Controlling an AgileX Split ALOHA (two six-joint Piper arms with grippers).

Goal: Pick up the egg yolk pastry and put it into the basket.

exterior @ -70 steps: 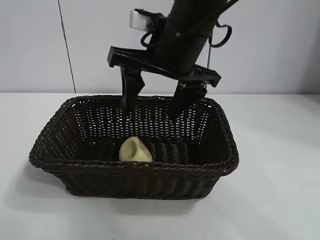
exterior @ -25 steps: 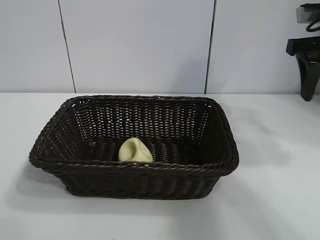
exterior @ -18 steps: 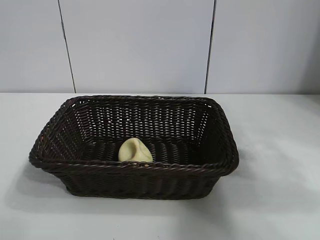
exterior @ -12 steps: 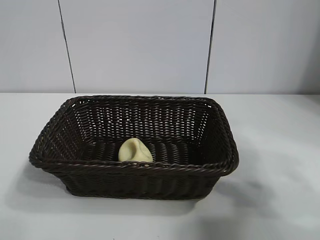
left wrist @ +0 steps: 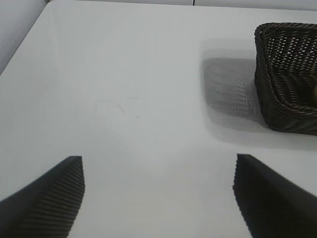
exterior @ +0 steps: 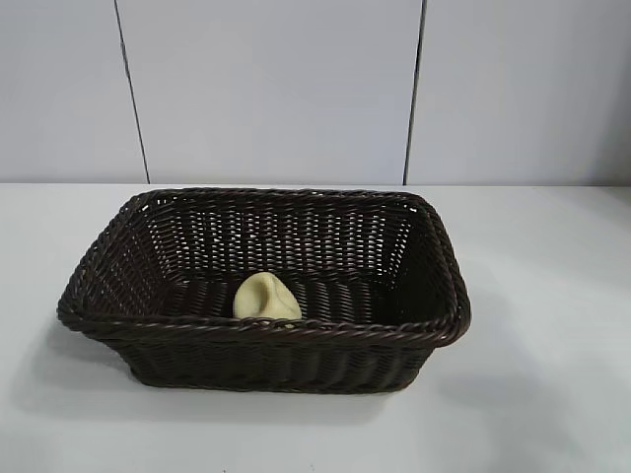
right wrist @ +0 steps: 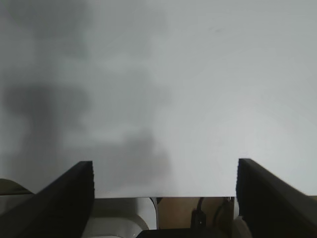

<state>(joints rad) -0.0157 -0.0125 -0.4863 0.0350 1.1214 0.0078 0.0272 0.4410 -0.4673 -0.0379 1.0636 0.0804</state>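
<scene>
A: Looking at the left gripper (left wrist: 158, 198), its fingers are seen spread wide with nothing held, over bare table (left wrist: 124, 99). The right gripper (right wrist: 163, 198) is open and empty too.

B: The egg yolk pastry (exterior: 266, 297) is seen lying inside the basket (exterior: 434, 325) (the outside camera shows it, the left wrist camera only a sliver). Nothing seems left.

The big dark brown woven wicker basket (exterior: 434, 296) looks rough and bumpy, with a braided rim that shines a little. The small pale yellow egg yolk pastry (exterior: 266, 297) inside looks smooth, soft and dull. The white worktop (exterior: 552, 394) is smooth and flat, with a soft shine.

The left black tool (left wrist: 158, 198) has matt fingers (left wrist: 54, 196) with fine ridges.
</scene>
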